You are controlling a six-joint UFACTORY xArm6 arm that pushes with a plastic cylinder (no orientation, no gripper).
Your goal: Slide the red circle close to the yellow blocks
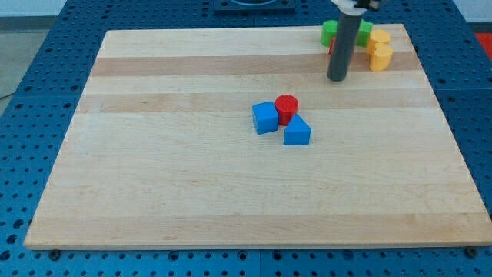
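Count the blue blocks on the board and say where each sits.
2. A blue cube left of the red circle; a blue triangular block just below it. None appear hidden.

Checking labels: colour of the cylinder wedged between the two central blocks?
Red, in the camera view.

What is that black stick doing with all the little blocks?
That stick is part of me, a robot arm, and I push blocks with my tip. I want the red circle near the yellow blocks at the view's top right. Right now the red circle sits mid-board, tucked against a blue cube and a blue triangle. My tip is up beside the yellow and green blocks, not touching the red circle yet.
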